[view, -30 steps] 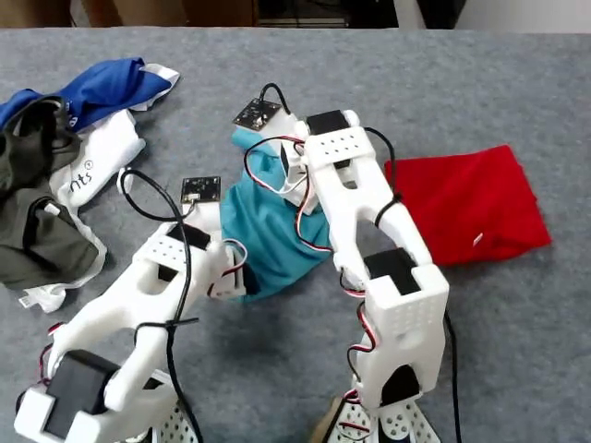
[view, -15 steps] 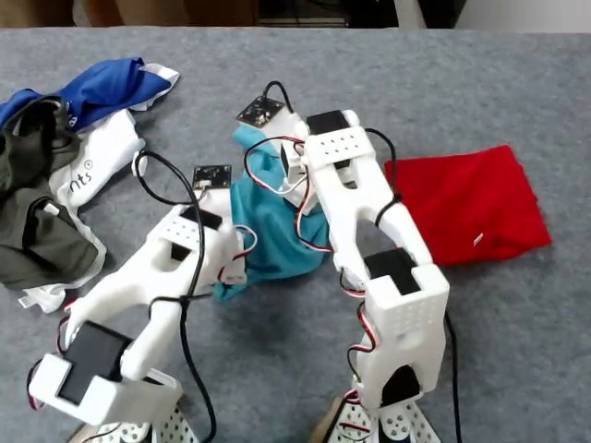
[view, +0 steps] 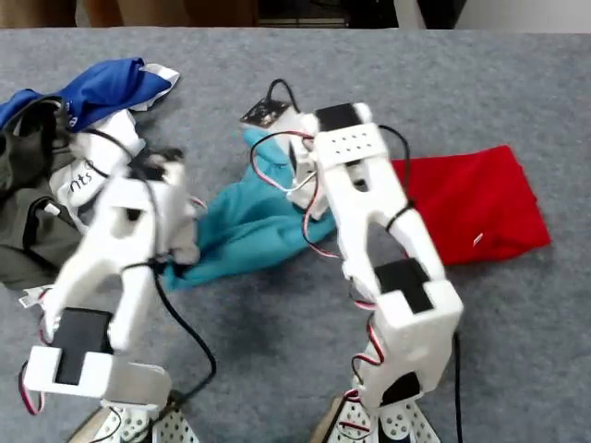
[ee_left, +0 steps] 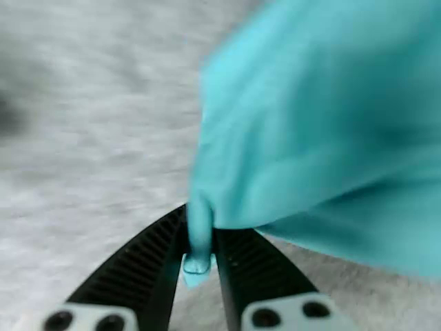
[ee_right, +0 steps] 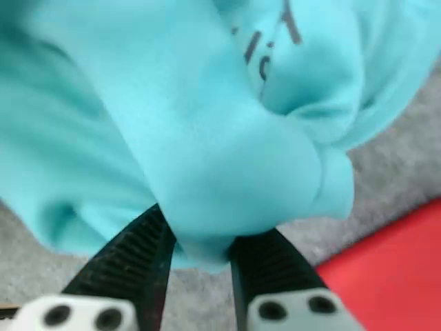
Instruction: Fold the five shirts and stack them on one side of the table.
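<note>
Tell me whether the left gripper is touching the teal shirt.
Touching. The left wrist view shows the left gripper closed on a pinched fold of the teal shirt, with the cloth pressed between both jaws.

Probably a robotics lab bench: grey felt-covered table (view: 517,83), white printed arms (view: 369,203) with loose wiring (view: 180,323), wooden furniture (view: 166,11) behind.

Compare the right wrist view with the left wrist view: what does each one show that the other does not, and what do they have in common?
Right wrist view: the right hand shut on a thick bunch of the teal shirt, dark print on that shirt, and a corner of the red shirt.
Left wrist view: the left hand shut on a thin edge of the cloth.
Shared: the teal shirt and the grey table.
</note>
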Robot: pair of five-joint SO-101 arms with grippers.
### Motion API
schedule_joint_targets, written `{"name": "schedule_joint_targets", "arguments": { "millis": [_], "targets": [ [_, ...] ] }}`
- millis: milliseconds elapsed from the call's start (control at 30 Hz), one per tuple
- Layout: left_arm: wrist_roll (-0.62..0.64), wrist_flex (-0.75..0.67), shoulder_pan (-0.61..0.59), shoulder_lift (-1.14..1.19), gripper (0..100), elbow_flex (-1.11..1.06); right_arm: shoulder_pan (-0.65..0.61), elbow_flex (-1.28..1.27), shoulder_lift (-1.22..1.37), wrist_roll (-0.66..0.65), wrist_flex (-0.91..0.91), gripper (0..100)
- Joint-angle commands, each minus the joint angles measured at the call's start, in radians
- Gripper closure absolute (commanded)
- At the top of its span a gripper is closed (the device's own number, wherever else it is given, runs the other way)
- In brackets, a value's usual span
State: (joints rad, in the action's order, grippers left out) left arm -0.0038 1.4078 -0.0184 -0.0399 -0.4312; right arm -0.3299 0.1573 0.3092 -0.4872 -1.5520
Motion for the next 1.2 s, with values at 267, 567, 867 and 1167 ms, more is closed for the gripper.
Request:
{"name": "schedule_joint_targets", "arguments": {
  "millis": [267,567,867,1167],
  "targets": [
    [-0.261,0.353,-0.365,-0.007,98,0.563,0.028,0.008,-0.383,-0.097,-0.141,76.2],
    [-0.298,0.353,-0.399,-0.008,98,0.617,0.028,0.016,-0.378,-0.021,0.028,75.2],
    [-0.422,0.353,-0.35,-0.294,98,0.597,0.016,0.298,0.15,0.118,0.269,75.2],
    [-0.516,0.351,-0.25,-0.644,98,0.327,-0.001,0.932,0.746,0.118,0.153,75.3]
  ]
}}
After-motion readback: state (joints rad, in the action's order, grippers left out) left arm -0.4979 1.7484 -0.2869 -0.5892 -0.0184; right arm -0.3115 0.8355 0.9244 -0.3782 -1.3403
